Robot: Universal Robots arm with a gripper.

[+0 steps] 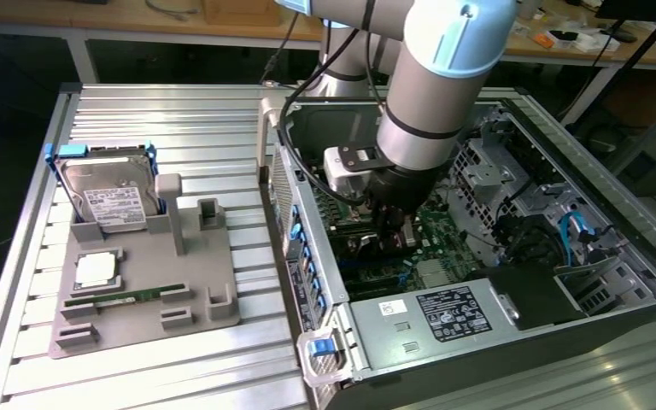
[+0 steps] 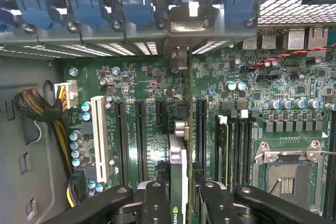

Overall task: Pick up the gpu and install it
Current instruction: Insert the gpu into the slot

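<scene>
**A:** where's the gpu (image 2: 178,166) at?

**B:** standing on edge over the motherboard (image 2: 273,103), inside the open computer case (image 1: 601,282), its bracket up against the rear slot covers (image 2: 86,14). The gripper (image 2: 178,198) has its fingers (image 2: 155,203) pinched on both sides of the card. Can't tell if it's fully seated, though.

**A:** and outside?

**B:** hard drive (image 1: 106,192) sits on the grey tray (image 1: 146,299).

From the exterior view I look down at an angle, from some way off, on the open computer case (image 1: 499,256) at frame right and the table (image 1: 134,111). My wrist view sits close above the motherboard (image 2: 294,108), facing into the case. Both views share that board.
</scene>
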